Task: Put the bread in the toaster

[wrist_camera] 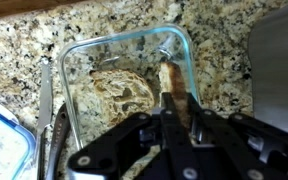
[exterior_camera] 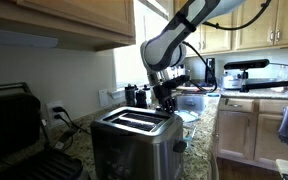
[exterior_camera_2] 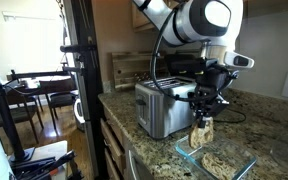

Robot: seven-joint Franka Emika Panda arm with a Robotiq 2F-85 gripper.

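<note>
One bread piece [exterior_camera_2: 202, 133] gripped tight in the closed tool [exterior_camera_2: 202, 121], over a glass dish [exterior_camera_2: 242, 158] just beside the toaster [exterior_camera_2: 164, 108].

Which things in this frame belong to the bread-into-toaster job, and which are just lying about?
Job in hand:
- bread, held in the gripper
- toaster, slots empty

Lying about:
- glass container, under the bread
- black grill press
- granite counter
</note>
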